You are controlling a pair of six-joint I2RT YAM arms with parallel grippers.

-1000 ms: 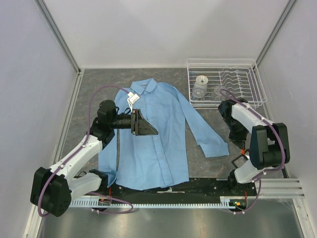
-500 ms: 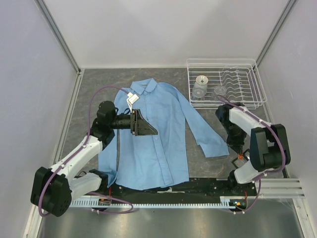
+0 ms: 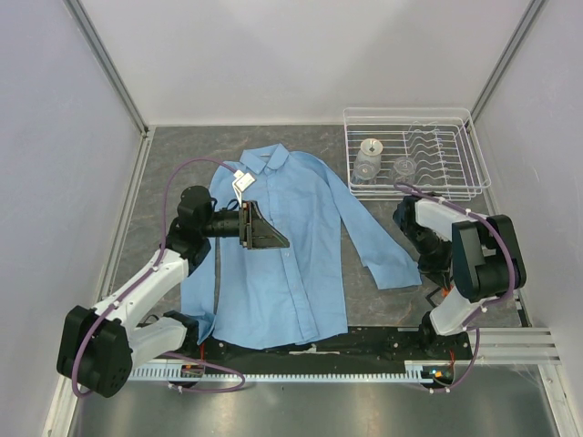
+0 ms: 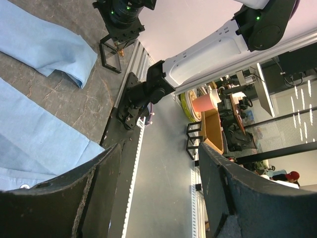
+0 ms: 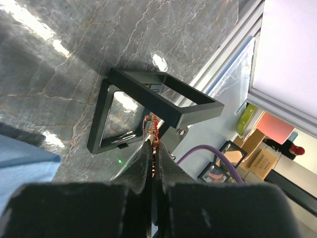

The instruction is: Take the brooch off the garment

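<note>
The light blue shirt (image 3: 296,255) lies flat on the grey table, collar at the far side. My left gripper (image 3: 271,235) hovers over the shirt's chest, open and empty; its wrist view shows the gap between the fingers (image 4: 158,198) and shirt cloth (image 4: 34,144) at the left. My right gripper (image 3: 443,286) is low over the table, right of the sleeve cuff (image 3: 399,271). In its wrist view the gripper (image 5: 154,148) is shut on the tiny orange-red brooch (image 5: 154,128), which sticks out past the tips, clear of the shirt.
A white wire dish rack (image 3: 408,111) holding a glass jar (image 3: 369,155) stands at the back right. A black frame stand (image 5: 148,101) sits on the table just past my right gripper. The black base rail (image 3: 310,350) runs along the near edge.
My right arm has folded in toward its base, its elbow shifting left, with the brooch still held. The left arm has not moved.
</note>
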